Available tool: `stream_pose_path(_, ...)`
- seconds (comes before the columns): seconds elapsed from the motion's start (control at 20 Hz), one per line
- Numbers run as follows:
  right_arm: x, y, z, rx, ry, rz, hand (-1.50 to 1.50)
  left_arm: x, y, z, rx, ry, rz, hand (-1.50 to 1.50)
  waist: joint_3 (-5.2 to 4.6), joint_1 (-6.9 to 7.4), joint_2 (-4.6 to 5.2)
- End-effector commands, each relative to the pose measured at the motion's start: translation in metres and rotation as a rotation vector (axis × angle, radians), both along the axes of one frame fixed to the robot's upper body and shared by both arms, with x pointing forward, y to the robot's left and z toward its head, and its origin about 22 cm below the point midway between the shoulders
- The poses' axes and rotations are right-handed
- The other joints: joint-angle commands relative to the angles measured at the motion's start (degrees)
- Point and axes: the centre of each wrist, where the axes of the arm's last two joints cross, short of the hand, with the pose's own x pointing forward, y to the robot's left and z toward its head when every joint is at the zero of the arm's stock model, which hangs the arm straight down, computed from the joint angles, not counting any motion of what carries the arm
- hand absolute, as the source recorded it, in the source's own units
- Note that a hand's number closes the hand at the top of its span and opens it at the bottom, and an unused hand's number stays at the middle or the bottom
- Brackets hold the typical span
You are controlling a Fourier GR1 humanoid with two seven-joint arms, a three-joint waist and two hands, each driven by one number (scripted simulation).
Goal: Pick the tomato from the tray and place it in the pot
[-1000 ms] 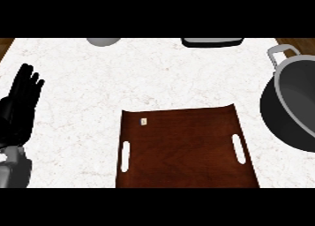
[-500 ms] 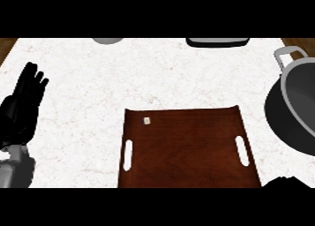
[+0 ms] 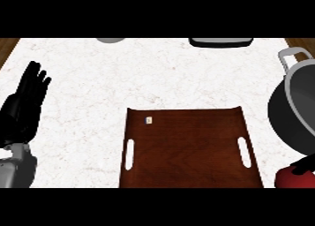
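Right hand [image 3: 308,162] grips tomato [image 3: 291,179] beside tray [image 3: 185,145], pot [image 3: 293,110].

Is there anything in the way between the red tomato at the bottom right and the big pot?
Nothing visible does. The tomato, with the right hand curled over it, shows right next to the pot; only the pot's own rim lies between them.
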Motion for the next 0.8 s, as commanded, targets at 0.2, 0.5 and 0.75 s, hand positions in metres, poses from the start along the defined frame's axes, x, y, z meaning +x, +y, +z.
stream_pose_path(0.2,0.037,-0.068,0.015,0.292,-0.059,-0.013,1.5,-0.016,-0.001,-0.008,0.0,0.023,-0.018,0.0,0.0,1.14,-0.03)
stream_pose_path(0.5,0.061,-0.124,0.018,-0.117,-0.124,-0.206,1.5,0.009,0.001,0.011,0.007,-0.011,-0.027,0.0,0.0,1.46,0.5)
stream_pose_path(0.75,0.107,-0.14,-0.024,-0.153,-0.078,-0.231,1.5,0.0,0.004,0.0,-0.011,0.005,-0.037,0.0,-0.02,1.34,0.2)
